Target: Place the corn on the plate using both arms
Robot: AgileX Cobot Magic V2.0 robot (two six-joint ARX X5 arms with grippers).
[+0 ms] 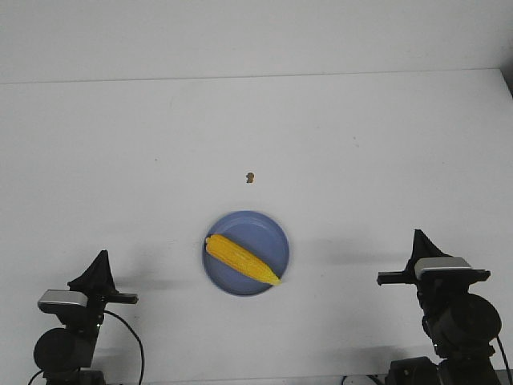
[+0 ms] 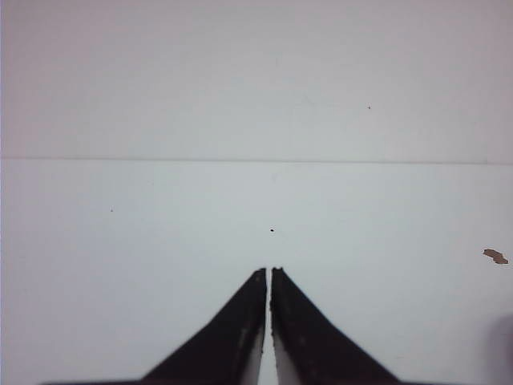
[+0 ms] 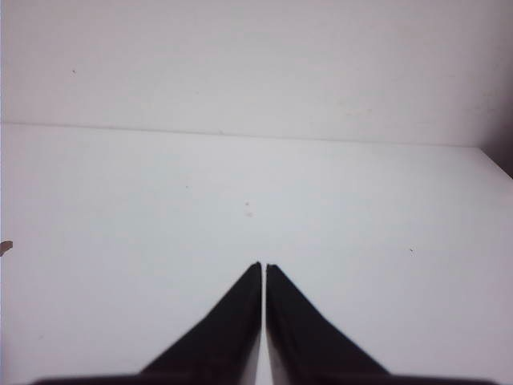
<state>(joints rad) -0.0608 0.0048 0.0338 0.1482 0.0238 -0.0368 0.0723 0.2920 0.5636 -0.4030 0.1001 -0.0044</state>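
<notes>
The yellow corn (image 1: 241,259) lies across the light blue plate (image 1: 261,230) near the table's front middle, its pointed end toward the right front. My left gripper (image 1: 101,257) sits at the front left, well left of the plate, shut and empty; in the left wrist view it (image 2: 268,271) points over bare table. My right gripper (image 1: 418,234) sits at the front right, well right of the plate, shut and empty; in the right wrist view it (image 3: 263,265) also points over bare table. Neither wrist view shows the corn, but the plate's edge shows at the lower right of the left one.
A tiny brown speck (image 1: 250,177) lies on the white table behind the plate; it also shows at the edge of the left wrist view (image 2: 495,256). The table's far edge meets a pale wall.
</notes>
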